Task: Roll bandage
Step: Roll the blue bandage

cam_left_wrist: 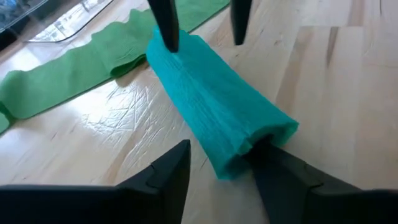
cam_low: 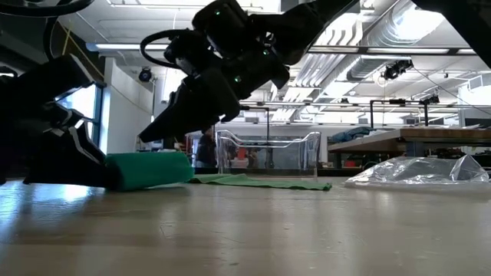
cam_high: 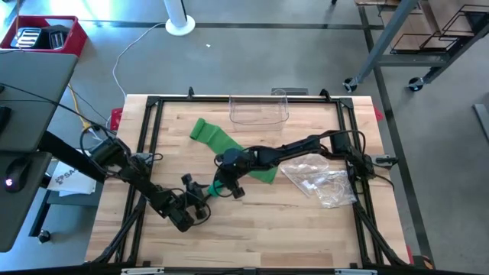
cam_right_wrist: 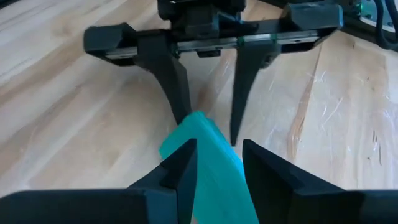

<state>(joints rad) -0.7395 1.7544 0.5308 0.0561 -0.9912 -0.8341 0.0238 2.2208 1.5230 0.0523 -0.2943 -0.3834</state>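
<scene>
Two grippers meet at the rolled bandage (cam_left_wrist: 217,115) on the worktop (cam_high: 306,229), a separate green strip lying toward the clear container (cam_high: 258,109). Left gripper (cam_left_wrist: 214,174) fingers stand at one end of the roll, right gripper (cam_right_wrist: 217,165) fingers are just above the other; whether the left fingers grip it, I cannot tell.

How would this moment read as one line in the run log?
left claw: around one end of teal rolled bandage | right claw: just above other end | separate green strip: flat on wooden table

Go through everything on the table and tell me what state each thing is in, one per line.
Teal bandage: rolled up, lying on its side.
Green strip: separate, lying flat toward the clear container.
Left gripper: fingers around one end of the roll.
Right gripper: fingers just above the other end.
Clear container: upright, open-topped, apparently empty.
Plastic bag: crumpled, lying flat, apart from the bandage.
</scene>
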